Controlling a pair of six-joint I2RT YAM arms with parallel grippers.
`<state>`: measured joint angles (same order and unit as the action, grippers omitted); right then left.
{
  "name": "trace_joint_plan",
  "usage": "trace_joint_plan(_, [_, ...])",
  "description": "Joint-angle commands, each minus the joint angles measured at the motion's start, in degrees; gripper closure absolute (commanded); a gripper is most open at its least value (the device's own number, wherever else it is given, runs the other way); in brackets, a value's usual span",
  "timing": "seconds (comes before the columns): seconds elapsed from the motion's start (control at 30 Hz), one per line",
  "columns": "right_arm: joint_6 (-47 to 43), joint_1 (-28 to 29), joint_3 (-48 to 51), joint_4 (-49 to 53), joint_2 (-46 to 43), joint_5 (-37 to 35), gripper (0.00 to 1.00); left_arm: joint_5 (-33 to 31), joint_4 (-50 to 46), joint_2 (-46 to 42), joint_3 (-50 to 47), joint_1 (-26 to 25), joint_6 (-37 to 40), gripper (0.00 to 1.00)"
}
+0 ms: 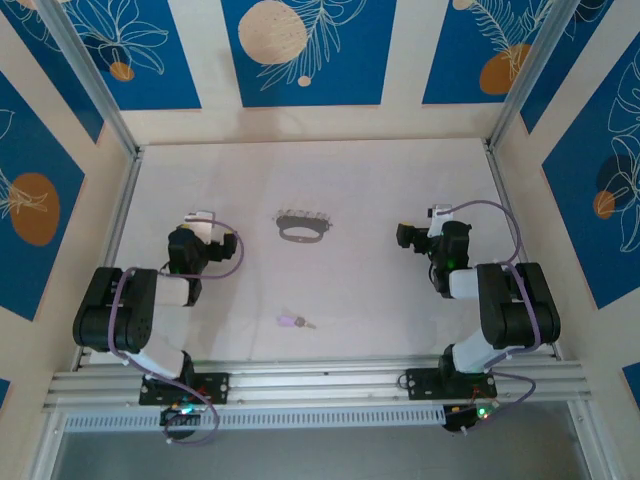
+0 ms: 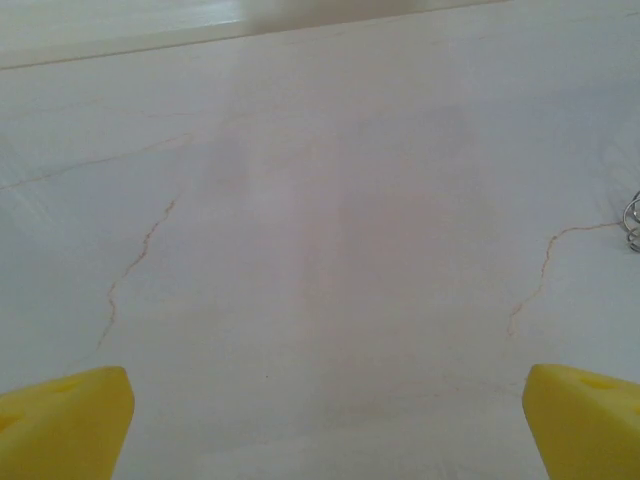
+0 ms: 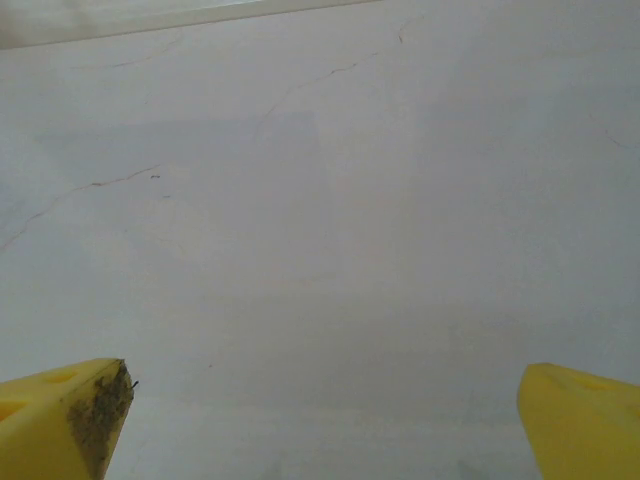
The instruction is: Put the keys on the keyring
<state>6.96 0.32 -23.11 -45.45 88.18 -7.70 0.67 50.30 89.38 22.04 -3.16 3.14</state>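
Left gripper (image 2: pixel 327 395) and right gripper (image 3: pixel 325 395) spread wide and empty; the key (image 1: pixel 296 322) lies behind both.
The purple-headed key rests on the table (image 1: pixel 400 170) between the 2 arms, closer to their bases than either gripper. Its long axis runs across the table, head left and blade right. The left arm looks slightly nearer to it. The keyring (image 1: pixel 302 228) sits farther out, roughly midway between the 2 grippers, well apart from the key.
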Motion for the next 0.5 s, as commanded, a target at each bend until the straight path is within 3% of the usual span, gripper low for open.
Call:
trace_joint_plan(0.0, [-0.50,0.34,-0.41,-1.45,-0.91,-0.97,0.01,1.29,0.23,0.30,0.97,0.78,-0.68,0.00])
trace_joint_plan(0.47, [-0.59,0.41,-0.42,-1.54,-0.91,-1.09,0.01,1.40,0.89,0.01,0.55,0.80,-0.76,0.00])
